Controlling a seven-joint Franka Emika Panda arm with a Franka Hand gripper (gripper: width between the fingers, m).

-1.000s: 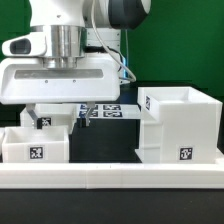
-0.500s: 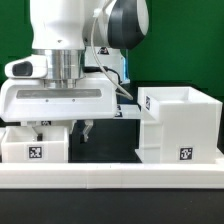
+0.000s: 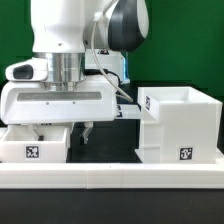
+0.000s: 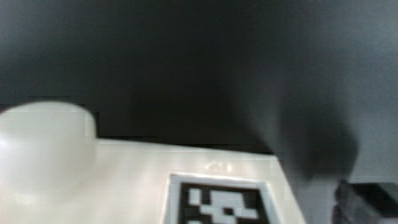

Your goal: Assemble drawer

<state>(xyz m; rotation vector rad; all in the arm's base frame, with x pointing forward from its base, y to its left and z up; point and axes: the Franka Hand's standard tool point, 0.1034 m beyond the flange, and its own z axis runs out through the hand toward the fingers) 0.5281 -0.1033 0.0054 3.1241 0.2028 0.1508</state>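
The drawer's tall white housing (image 3: 180, 122) stands open-topped at the exterior view's right, with a tag low on its front. A small shallow tray (image 3: 35, 146) with a tag on its front sits at the exterior view's left. My gripper (image 3: 64, 128) hangs low over the tray's right end with its fingers wide apart; one dark finger (image 3: 88, 131) shows just right of the tray, the other is mostly hidden inside it. The wrist view shows a white rounded knob (image 4: 43, 135) and a tagged white tray face (image 4: 222, 205) very close. The second tray is hidden by the hand.
A long low white rail (image 3: 110, 176) runs along the front. A strip of the marker board (image 3: 127, 111) shows behind, between my hand and the housing. The black table (image 3: 108, 150) lies between tray and housing.
My hand has come down over the left tray, and its fingers now reach the tray's level. It now covers most of the marker board. The tray has shifted slightly left.
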